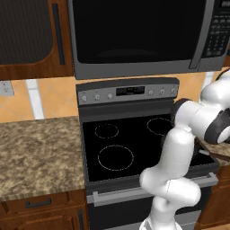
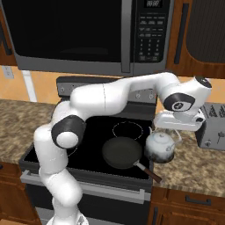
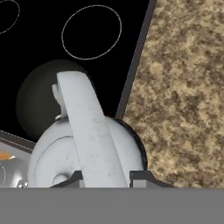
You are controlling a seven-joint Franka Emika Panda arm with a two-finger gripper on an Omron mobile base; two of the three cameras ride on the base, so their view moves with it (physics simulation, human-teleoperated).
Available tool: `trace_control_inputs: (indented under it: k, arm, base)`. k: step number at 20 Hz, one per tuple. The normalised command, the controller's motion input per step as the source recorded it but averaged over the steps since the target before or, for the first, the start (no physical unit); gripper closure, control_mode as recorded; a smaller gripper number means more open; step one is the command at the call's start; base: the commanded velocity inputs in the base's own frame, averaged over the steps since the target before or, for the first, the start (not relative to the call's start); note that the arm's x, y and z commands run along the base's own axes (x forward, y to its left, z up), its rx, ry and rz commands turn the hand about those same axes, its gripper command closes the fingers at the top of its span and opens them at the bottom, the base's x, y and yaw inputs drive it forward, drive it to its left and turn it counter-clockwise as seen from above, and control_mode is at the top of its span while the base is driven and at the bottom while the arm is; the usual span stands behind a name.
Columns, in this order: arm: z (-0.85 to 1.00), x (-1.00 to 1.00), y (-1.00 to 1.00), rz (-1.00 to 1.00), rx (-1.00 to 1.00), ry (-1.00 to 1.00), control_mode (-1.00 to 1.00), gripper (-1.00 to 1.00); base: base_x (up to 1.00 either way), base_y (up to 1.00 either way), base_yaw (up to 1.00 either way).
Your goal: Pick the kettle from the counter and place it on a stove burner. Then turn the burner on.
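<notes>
Kettle (image 2: 159, 147) sat at the boundary of counter (image 2: 193, 167) and stove (image 2: 94, 151), at the cooktop's right edge, upright; whether its base rested on granite or hung slightly lifted could not be judged from the right base view. Gripper (image 3: 105, 177) was directly above it, and in the hand view the two fingertips (image 3: 141, 178) flanked the broad grey handle (image 3: 89, 131) on both sides, apparently clamped on it, though contact was partly hidden by the frame's lower edge. One black frying pan (image 2: 122, 152) lay on the cooktop just left of the kettle, its handle (image 2: 147, 170) pointing toward the front edge and passing near the kettle's base, so it crowded the nearest burner. Burner rings counted in the left base view: three visible, the rest hidden by the arm. One toaster (image 2: 212, 125) stood on the counter to the right, near the wrist. One microwave (image 2: 88, 35) hung above the stove.
</notes>
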Motion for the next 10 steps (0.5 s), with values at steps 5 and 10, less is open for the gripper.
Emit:
trace_control_inputs:
  k: [5,10]
  arm:
    - [0.18,-0.06,1.0,0.0,-0.11,0.0,-1.0,1.0]
    - [0.23,-0.02,0.99,0.0,-0.07,0.0,-1.0,1.0]
  base:
    - [0.0,0.0,0.0]
    - [0.0,0.0,0.0]
